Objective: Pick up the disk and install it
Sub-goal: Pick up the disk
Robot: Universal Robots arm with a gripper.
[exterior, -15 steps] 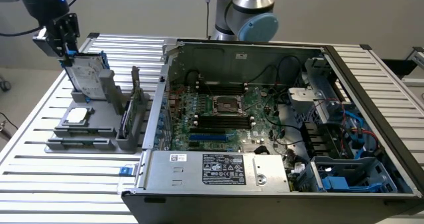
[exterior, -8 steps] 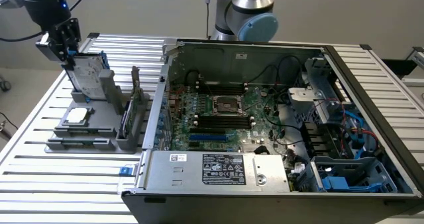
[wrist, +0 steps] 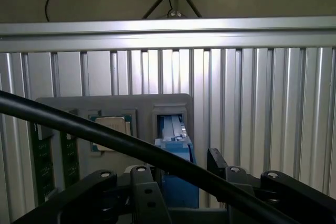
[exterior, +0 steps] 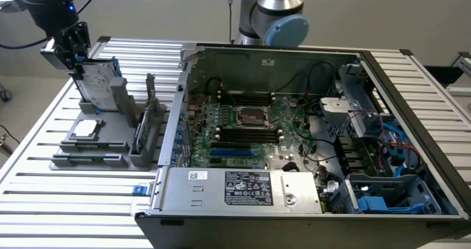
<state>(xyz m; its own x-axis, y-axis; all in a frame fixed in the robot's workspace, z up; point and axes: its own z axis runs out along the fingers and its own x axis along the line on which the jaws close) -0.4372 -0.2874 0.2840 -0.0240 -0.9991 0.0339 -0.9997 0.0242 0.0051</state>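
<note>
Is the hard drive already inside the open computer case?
No; the hard drive stands upright in the grey fixture on the table, beside the computer case.

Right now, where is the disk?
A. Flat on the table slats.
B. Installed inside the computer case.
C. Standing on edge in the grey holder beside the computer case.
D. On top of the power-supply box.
C: the disk stands on edge in the grey holder, outside the computer case.
</note>
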